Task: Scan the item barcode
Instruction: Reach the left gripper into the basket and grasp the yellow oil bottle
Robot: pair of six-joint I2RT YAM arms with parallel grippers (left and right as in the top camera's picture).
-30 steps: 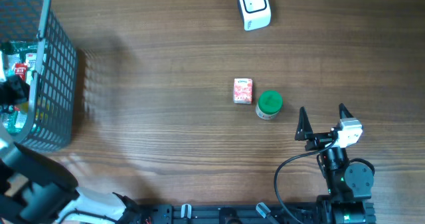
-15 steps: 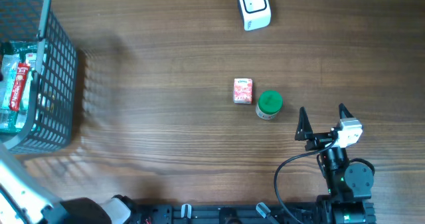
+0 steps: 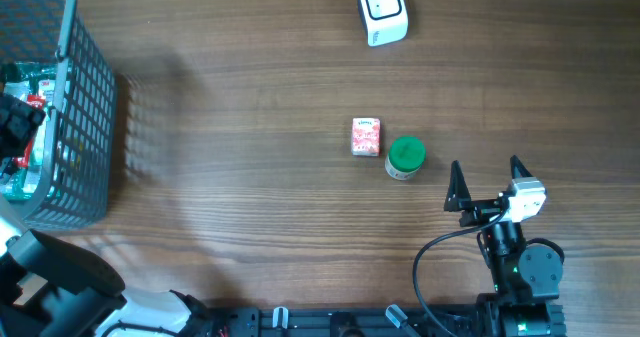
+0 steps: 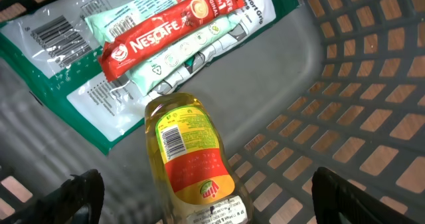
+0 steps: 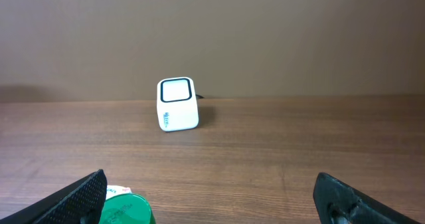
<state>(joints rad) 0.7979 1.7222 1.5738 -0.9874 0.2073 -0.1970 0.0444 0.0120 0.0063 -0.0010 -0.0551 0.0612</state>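
Wood-grain table [image 3: 250, 217] fills the overhead view. At its 9 o'clock edge a grey mesh basket [image 3: 90, 97] holds the bottle [image 4: 192, 157] of yellow liquid, which lies on the basket floor with its barcode label facing up. The left gripper [image 4: 222, 201] hangs directly above the bottle, jaws spread wide and gripping nothing. Half a second ago the overhead view showed the basket's contents uncovered; now the dark gripper sits over them. At the bottle's 12 o'clock a red Nescafe sachet [image 4: 163, 34] lies on a green-and-white packet [image 4: 80, 98]. Only the left wrist view shows the bottle; from overhead it cannot be made out. Near the table's centre a pink carton [image 3: 367, 136] sits just beside a green-lidded jar [image 3: 405, 157]. The white scanner [image 3: 382, 10] stands at 12 o'clock. The right gripper [image 3: 486, 167] rests at 5 o'clock, jaws wide and empty, where it was a second ago. Its wrist view shows the scanner's window facing it across bare wood.
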